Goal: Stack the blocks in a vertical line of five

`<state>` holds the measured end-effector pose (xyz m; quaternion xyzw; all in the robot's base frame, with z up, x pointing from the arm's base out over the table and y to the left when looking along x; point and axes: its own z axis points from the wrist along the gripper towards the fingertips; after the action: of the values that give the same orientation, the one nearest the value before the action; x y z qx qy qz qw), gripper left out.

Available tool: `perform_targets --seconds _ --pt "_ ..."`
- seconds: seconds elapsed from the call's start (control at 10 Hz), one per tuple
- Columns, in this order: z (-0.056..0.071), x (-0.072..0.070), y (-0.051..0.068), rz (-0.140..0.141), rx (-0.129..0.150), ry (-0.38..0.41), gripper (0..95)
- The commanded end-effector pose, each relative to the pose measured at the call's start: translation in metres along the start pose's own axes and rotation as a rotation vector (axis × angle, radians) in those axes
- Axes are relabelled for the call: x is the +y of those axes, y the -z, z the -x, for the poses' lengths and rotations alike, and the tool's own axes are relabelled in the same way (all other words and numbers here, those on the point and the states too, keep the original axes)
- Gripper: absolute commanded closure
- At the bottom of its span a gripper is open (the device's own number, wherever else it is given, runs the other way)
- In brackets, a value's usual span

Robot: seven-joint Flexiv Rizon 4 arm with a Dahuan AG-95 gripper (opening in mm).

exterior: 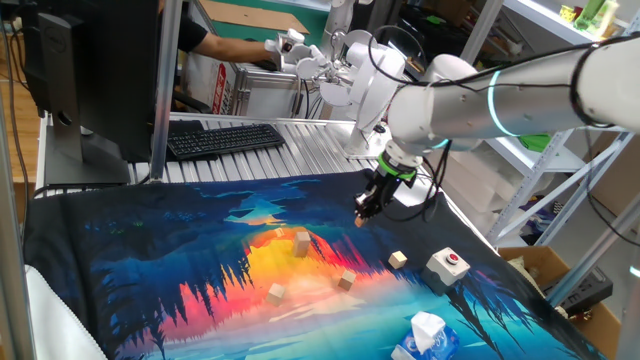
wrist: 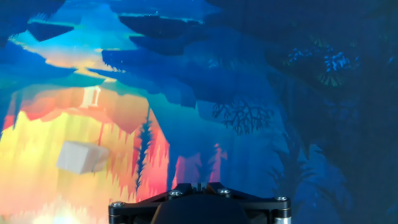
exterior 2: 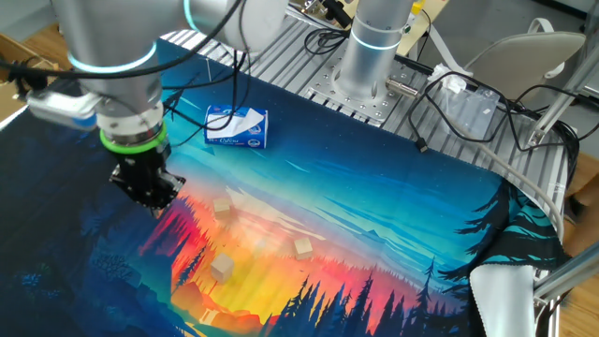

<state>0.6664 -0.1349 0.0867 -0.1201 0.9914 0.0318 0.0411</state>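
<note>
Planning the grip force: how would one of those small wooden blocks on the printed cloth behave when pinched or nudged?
The block looks like rigid, light wood, so it likely won't deform. Flat faces suggest sliding, not rolling. The soft cloth might snag it and tip it.

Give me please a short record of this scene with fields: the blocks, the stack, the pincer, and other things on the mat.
blocks seen: five in one fixed view
stack: started, one block rests on another
pincer: shut, holds nothing, points down over the dark blue part of the mat
nearest block in hand view, lying apart from the pincer
other things: white box with red button; blue-and-white carton
</note>
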Motion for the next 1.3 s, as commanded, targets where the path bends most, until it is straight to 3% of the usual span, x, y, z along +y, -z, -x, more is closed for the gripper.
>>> perform_targets --seconds 0.1,0.5,0.9,1.3 --pt "-0.0006 -0.0003 -0.0002 -0.018 -0.014 0.0 95.0" --pt "-0.0006 -0.0003 -0.0002 -0.01 0.014 0.0 95.0" --pt "-0.0006 -0.0003 -0.0002 -0.048 0.028 -0.009 95.0" --pt "-0.0006 -0.0003 -0.0002 -0.106 0.076 -0.051 95.0"
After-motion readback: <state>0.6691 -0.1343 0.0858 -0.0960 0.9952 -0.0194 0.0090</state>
